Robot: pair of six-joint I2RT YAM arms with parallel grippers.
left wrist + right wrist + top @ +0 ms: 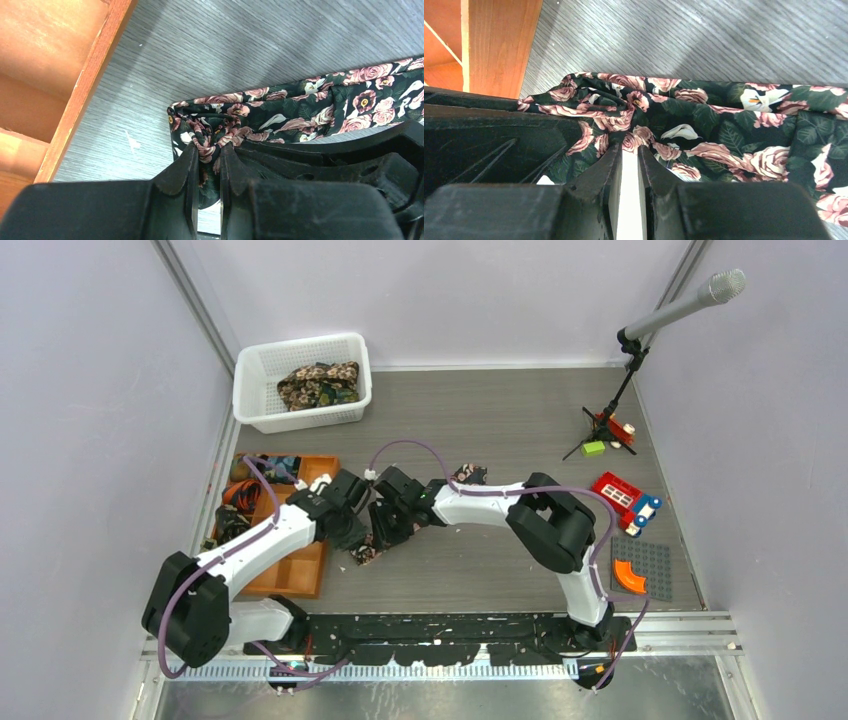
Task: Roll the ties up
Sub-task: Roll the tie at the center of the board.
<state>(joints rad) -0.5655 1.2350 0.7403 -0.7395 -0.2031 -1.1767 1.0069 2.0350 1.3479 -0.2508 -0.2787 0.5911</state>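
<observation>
A black tie with pink-cream flowers (363,553) lies on the grey table just right of the orange tray, its far end (470,475) showing behind the right arm. Both grippers meet over its near end. My left gripper (210,152) is shut on a bunched fold of this tie (300,107), which runs off to the right. My right gripper (629,147) pinches crumpled fabric of the same tie (704,120) at its fingertips. From above, the left gripper (358,532) and right gripper (386,528) stand side by side. Brown-gold ties (318,385) sit in the basket.
A white mesh basket (252,390) stands at the back left. The orange compartment tray (300,565) lies by the left arm, its wooden wall (80,95) (499,45) close to both grippers. A microphone stand (625,390), red toy (622,498) and grey baseplate (652,558) occupy the right.
</observation>
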